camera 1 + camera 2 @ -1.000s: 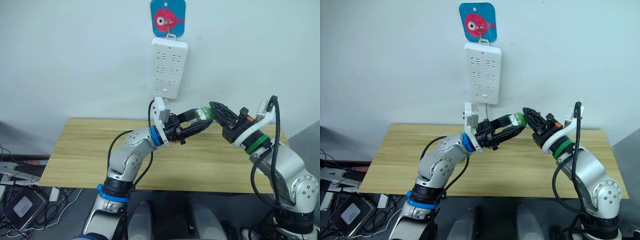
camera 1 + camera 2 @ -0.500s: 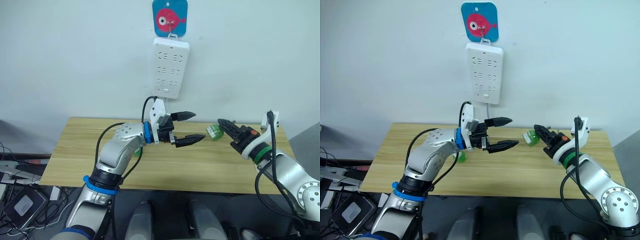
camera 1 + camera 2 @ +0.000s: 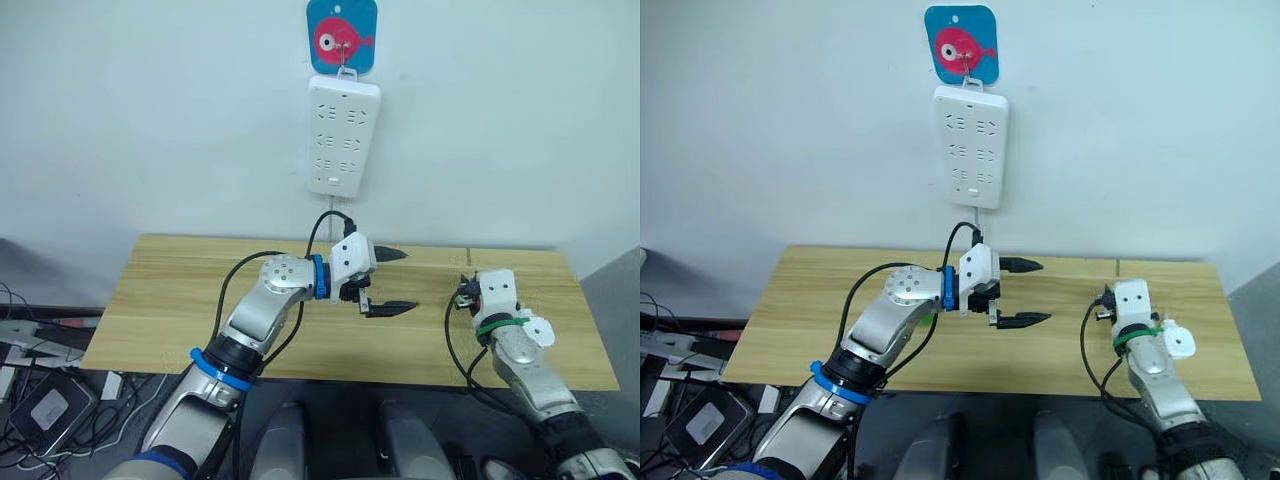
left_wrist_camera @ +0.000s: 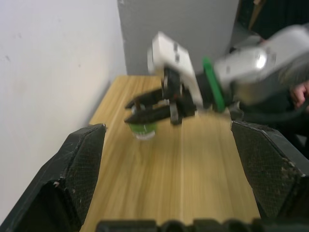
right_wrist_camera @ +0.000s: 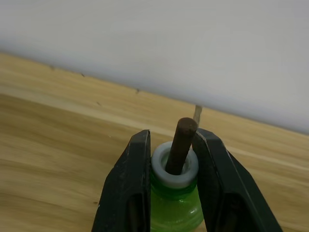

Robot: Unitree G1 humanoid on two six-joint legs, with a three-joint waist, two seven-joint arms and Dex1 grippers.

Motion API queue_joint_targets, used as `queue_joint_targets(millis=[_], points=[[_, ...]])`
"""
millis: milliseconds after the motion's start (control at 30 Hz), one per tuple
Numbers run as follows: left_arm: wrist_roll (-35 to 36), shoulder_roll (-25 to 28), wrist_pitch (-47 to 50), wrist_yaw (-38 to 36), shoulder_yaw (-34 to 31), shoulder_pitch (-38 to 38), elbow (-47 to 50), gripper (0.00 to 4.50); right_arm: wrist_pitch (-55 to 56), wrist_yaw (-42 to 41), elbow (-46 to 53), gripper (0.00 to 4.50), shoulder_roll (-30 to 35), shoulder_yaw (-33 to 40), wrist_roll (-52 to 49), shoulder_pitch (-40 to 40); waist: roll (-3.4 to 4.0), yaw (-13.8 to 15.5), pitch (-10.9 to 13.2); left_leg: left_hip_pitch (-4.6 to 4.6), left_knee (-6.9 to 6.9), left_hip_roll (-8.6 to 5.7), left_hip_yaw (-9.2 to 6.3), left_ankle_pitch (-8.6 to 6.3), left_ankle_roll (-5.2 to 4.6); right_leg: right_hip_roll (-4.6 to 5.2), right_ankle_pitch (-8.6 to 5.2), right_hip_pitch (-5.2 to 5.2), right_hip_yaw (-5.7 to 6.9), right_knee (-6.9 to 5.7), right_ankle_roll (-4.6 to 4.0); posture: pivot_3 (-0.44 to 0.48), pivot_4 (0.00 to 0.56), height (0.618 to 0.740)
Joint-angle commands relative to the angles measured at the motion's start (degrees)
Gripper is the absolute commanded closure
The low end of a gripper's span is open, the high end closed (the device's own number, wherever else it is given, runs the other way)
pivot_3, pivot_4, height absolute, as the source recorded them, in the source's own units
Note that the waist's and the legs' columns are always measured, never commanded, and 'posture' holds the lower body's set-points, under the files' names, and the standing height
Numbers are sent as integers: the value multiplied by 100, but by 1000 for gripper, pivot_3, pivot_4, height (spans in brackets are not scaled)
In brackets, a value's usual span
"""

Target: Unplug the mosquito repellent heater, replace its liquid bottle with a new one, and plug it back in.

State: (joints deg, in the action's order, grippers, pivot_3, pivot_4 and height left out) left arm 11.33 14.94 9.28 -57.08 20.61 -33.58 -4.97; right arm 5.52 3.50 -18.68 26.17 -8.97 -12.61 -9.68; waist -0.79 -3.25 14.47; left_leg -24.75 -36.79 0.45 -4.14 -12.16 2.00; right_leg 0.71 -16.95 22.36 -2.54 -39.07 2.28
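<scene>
Right claw (image 5: 171,193) around green bottle (image 5: 175,208).

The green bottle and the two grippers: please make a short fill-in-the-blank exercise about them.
1. The right gripper is shut on the neck of a small ____ bottle.
2. A dark ____ sticks up out of the bottle's white collar.
3. The left gripper is ____ and holds nothing.
4. The white power strip hangs on the ____, under a blue fish tag.

Missing words: green; wick; open; wall
</scene>
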Motion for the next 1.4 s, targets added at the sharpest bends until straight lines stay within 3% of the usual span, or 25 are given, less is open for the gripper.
queue_joint_targets(millis=[33, 333, 600, 800, 933, 967, 1100, 1200, 1400], points=[[-89, -60, -71, 128, -47, -97, 158, 0, 667, -237, -543, 3640, -252, 358, 214, -234, 1, -1, 1, 0, 0, 0, 0, 0, 0, 0, 0, 0, 0, -1, 0, -49, 263, 740], [53, 63, 291, 89, -120, -57, 488, 0, 1279, -233, -1644, 3640, -767, 1034, 494, -596, 6, -2, 13, 3, 0, 0, -2, -1, -1, 0, 0, -2, -1, -4, 0, -41, 288, 740], [59, -13, 364, 127, -95, -48, 549, 0, 1413, -468, -1916, 3640, -1050, 1181, 669, -679, 10, -4, 15, 6, 0, 1, -3, -1, -1, 0, 0, -4, -1, -5, -1, -50, 282, 740], [18, -64, 298, 179, -112, -51, 480, 0, 1386, -567, -1660, 1609, -1010, 1331, 745, -550, 10, -4, 15, 6, 0, 0, -3, -1, -1, 1, 0, -4, -2, -4, -1, -55, 275, 740], [14, -32, 260, 250, -174, 67, 518, 0, 1252, -727, -769, 158, -915, 1356, 758, -207, 12, -4, 15, 6, 2, 0, -3, -1, -1, 1, 0, -4, -2, -3, -1, -62, 265, 740], [24, -15, 262, 314, -230, 142, 553, 0, 1114, -777, -292, 36, -871, 1357, 745, -33, 14, -4, 14, 6, 2, 0, -3, -1, -1, 1, 0, -4, -2, -4, -1, -64, 262, 740], [-25, 163, 408, 829, -561, 733, 873, 0, -83, -962, 2129, 36, -814, 1350, 324, 643, 25, -31, 14, 7, 8, 3, -15, -1, -1, 4, 0, -1, -6, -4, 0, -62, 259, 740], [-64, 147, 605, 1596, -971, 1401, 1455, 0, -1149, -1579, 3453, 36, -519, 1026, -71, 811, 27, -45, 16, 11, 10, 11, -28, -1, -1, 5, 0, -2, -7, -5, -1, -56, 260, 740], [-580, 162, 587, 2998, -1701, 3130, 2833, 0, -2542, -2726, 4547, 36, 216, 654, -719, 548, 23, 7, 23, 11, 9, 9, -39, -1, -1, 21, 0, -6, -1, 1, -1, -22, 280, 740]])
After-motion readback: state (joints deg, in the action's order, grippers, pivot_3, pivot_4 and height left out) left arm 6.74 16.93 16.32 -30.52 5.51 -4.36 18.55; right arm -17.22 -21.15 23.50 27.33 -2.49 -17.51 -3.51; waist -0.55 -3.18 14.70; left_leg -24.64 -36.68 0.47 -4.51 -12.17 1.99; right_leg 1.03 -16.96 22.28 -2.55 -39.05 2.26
